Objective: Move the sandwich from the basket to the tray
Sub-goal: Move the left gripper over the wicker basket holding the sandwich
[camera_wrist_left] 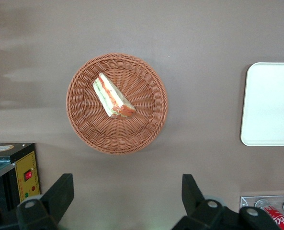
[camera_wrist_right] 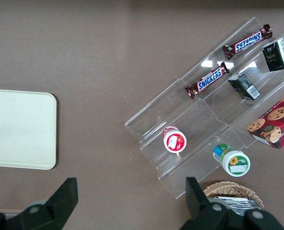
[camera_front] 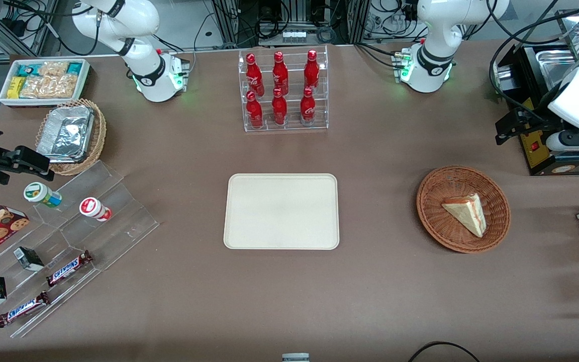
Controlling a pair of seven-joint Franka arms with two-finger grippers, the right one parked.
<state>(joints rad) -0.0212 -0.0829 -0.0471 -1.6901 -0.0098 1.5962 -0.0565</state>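
Gripper first: your left arm's tool hangs high above the brown table, its two dark fingers spread wide apart with nothing between them. You can see in the wrist view that it touches nothing; the basket lies below it, off from the gap between the fingers. In the front view the gripper shows as a dark shape at the working arm's end of the table, above a black box with a red switch, and farther from the camera than the basket.

Your sandwich lies on its side inside the basket, roughly in the middle, with the red and green filling along one long edge. From the front the sandwich shows pale bread with its point toward the tray.

Your tray sits flat at the middle of the table, well apart from the basket, with bare table between them. Farther from the camera than the tray stands a clear rack of red bottles.
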